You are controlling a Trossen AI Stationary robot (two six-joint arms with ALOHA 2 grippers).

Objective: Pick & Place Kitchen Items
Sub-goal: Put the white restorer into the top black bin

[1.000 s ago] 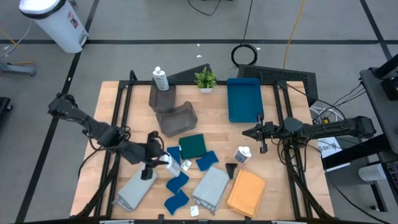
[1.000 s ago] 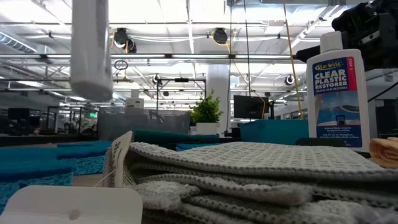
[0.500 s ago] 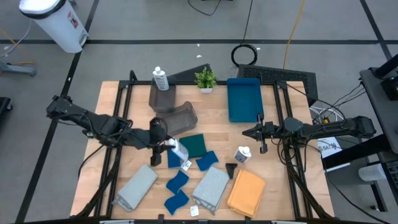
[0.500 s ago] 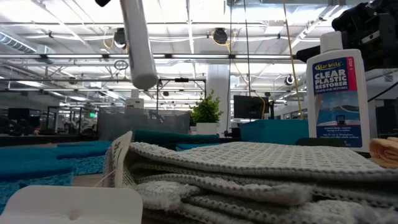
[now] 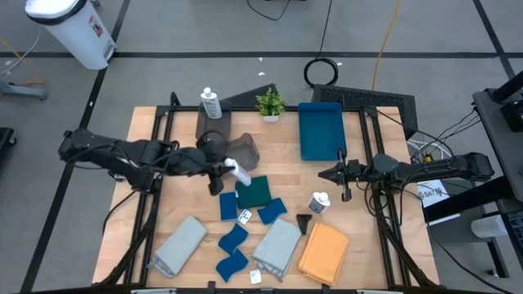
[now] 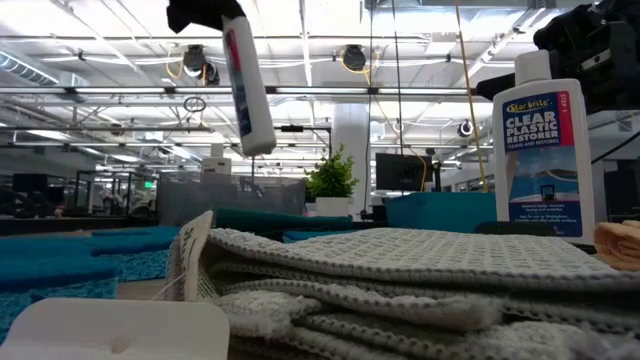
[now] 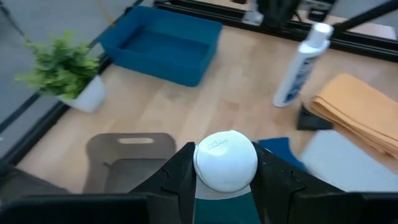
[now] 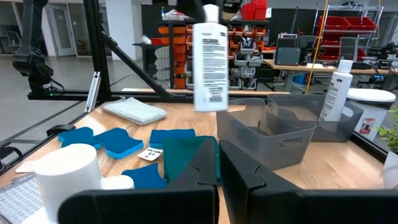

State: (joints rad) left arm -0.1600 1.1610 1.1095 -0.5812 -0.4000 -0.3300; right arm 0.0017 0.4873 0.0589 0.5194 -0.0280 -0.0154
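High view: left hand grips a white bottle aloft.

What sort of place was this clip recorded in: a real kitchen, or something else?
Not a kitchen; most likely a robotics lab or workshop hall. The low view shows a high ceiling with exposed beams, the right wrist view shows workbenches and racks of red bins, and the table stands on a bare floor with cables.
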